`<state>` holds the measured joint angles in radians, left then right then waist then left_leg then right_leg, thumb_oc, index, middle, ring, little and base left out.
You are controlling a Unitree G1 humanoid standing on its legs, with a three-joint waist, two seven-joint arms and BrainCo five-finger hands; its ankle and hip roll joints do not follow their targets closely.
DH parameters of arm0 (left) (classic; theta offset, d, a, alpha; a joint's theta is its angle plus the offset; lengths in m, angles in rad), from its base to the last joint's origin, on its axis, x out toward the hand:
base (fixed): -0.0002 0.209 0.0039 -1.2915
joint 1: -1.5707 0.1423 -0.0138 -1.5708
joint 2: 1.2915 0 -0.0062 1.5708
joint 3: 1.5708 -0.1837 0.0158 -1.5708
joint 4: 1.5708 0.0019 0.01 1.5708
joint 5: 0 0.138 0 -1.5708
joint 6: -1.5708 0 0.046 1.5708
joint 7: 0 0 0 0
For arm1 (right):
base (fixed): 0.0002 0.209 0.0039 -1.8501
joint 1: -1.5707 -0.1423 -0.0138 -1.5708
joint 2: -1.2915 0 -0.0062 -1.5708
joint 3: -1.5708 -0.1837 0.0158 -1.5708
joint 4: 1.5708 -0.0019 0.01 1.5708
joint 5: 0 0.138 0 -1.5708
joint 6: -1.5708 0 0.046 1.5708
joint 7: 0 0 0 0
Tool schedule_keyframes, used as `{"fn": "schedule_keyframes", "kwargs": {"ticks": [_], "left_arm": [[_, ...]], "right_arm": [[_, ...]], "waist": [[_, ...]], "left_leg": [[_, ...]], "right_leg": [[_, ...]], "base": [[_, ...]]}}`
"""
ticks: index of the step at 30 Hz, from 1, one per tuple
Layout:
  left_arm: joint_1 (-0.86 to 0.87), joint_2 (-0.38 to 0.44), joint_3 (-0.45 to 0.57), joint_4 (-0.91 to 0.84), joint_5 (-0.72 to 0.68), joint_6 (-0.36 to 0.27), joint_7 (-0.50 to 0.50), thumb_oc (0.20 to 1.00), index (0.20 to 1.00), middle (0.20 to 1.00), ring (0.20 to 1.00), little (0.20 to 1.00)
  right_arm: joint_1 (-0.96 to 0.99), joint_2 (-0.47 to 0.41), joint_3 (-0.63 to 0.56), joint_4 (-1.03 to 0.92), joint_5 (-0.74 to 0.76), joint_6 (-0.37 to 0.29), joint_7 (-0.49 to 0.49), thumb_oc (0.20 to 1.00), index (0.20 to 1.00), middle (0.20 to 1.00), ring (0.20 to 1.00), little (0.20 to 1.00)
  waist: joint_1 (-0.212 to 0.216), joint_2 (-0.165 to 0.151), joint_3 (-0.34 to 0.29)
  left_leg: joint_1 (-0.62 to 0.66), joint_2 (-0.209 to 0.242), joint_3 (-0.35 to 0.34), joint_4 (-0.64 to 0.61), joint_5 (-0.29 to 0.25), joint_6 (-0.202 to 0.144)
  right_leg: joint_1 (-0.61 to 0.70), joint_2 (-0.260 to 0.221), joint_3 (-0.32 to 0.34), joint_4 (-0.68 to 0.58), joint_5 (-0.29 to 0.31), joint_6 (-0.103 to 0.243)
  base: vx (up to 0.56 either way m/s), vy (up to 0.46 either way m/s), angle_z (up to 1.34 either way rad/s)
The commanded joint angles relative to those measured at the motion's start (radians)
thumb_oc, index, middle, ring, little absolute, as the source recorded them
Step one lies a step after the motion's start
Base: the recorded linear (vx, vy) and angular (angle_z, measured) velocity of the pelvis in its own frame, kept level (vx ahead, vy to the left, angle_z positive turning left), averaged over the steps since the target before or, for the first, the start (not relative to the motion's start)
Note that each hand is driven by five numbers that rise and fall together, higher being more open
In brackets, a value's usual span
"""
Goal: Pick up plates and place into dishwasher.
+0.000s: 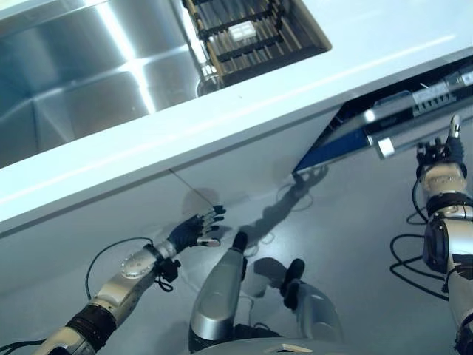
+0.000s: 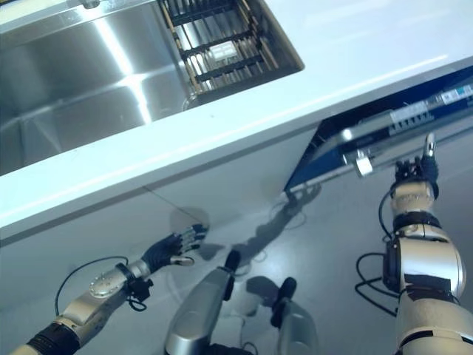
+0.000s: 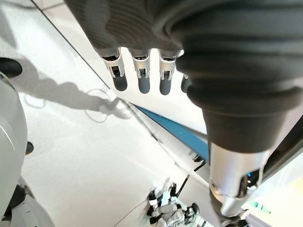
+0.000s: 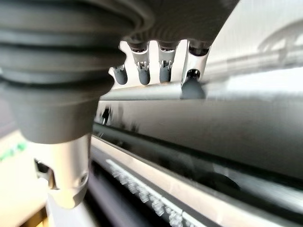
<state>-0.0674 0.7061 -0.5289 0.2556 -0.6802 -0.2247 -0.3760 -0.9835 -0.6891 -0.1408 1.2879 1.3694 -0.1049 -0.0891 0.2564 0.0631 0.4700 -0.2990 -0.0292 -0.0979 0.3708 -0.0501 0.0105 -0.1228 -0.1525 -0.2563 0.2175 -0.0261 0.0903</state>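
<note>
No plate shows in these views. The dishwasher door (image 1: 403, 118) under the counter's right end stands partly open, its blue inner face (image 1: 325, 148) showing. My right hand (image 1: 441, 159) is raised at the door's top edge (image 4: 227, 80); its relaxed fingertips (image 4: 191, 87) rest against that silver edge, one finger straighter than the rest, and the thumb stays clear. My left hand (image 1: 194, 233) hangs low in front of the white cabinet front (image 1: 148, 185), fingers (image 3: 142, 80) spread and empty.
A steel sink (image 1: 74, 81) is set in the white counter (image 1: 369, 44), with a dark slatted rack (image 1: 251, 33) at its right end. The counter's front edge is behind both hands. Grey floor (image 1: 347, 222) lies below the open door.
</note>
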Motion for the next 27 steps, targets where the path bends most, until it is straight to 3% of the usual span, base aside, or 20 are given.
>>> {"fn": "schedule_keyframes", "kwargs": {"ticks": [1,10,20,23,27], "left_arm": [[0.081,0.031,0.036,-0.072,0.038,-0.021,-0.022,1.000,1.000,1.000,1.000,1.000],[0.149,0.006,0.081,-0.043,0.054,-0.042,-0.050,1.000,1.000,1.000,1.000,1.000],[0.195,-0.024,0.122,-0.033,0.082,-0.068,-0.055,1.000,1.000,1.000,1.000,1.000],[0.209,-0.041,0.145,-0.026,0.079,-0.082,-0.042,1.000,1.000,1.000,1.000,1.000],[0.232,-0.098,0.197,-0.014,0.073,-0.108,0.000,1.000,1.000,1.000,1.000,1.000]], "right_arm": [[-0.041,0.014,0.064,-0.121,0.036,-0.074,0.050,1.000,1.000,1.000,1.000,1.000],[-0.025,0.028,0.081,-0.221,0.030,-0.065,0.063,1.000,1.000,1.000,1.000,1.000],[0.118,0.026,0.025,-0.277,0.024,-0.047,0.074,1.000,1.000,1.000,1.000,1.000],[0.195,0.044,0.017,-0.326,-0.015,-0.059,0.091,1.000,1.000,1.000,1.000,1.000],[0.363,0.122,0.050,-0.482,-0.207,-0.131,0.086,1.000,1.000,1.000,1.000,1.000]], "waist": [[0.037,-0.046,-0.123],[0.046,-0.076,-0.170],[0.019,-0.102,-0.219],[0.007,-0.105,-0.234],[-0.026,-0.112,-0.261]], "left_leg": [[-0.010,0.009,-0.004,-0.013,-0.081,-0.008],[0.052,0.013,-0.002,-0.077,-0.062,-0.015],[0.108,0.020,0.018,-0.100,-0.070,-0.008],[0.129,0.025,0.031,-0.112,-0.070,-0.005],[0.165,0.034,0.051,-0.156,-0.056,-0.004]], "right_leg": [[0.058,-0.016,0.009,-0.012,0.004,0.008],[0.112,-0.018,-0.007,-0.061,0.009,0.014],[0.140,-0.023,0.014,-0.069,0.013,0.019],[0.145,-0.028,0.007,-0.065,0.012,0.021],[0.150,-0.032,0.009,-0.077,0.021,0.026]], "base": [[0.07,0.014,0.10],[0.07,0.036,0.08],[0.03,0.018,0.00],[0.00,0.047,-0.04],[-0.01,0.047,-0.13]]}}
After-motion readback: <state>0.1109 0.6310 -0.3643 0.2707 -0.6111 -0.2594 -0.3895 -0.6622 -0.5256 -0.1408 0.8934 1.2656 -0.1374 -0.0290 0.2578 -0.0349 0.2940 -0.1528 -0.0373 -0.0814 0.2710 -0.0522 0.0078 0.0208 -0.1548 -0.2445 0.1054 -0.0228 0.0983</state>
